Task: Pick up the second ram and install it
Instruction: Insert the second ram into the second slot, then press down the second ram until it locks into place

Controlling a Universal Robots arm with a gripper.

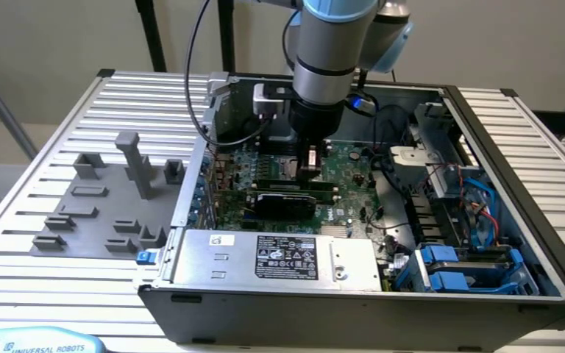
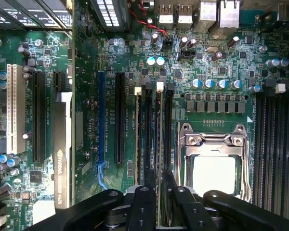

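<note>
Install step: gripper (image 2: 156, 192) is low over the motherboard (image 2: 221, 57) inside the PC case (image 1: 518, 220), fingers nearly closed on the second ram (image 2: 157, 139), which stands edge-on in the memory slots (image 2: 154, 120) beside the CPU socket (image 2: 214, 159). Judging by this, seating needs a straight push down, stick aligned with the slot.

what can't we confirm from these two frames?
- Second ram, wrist view: seen edge-on between the gripper fingers; its seating depth in the slot can't be judged.
- Exterior view: the arm covers the slot area.
- Power supply label, exterior view: text too small.
</note>
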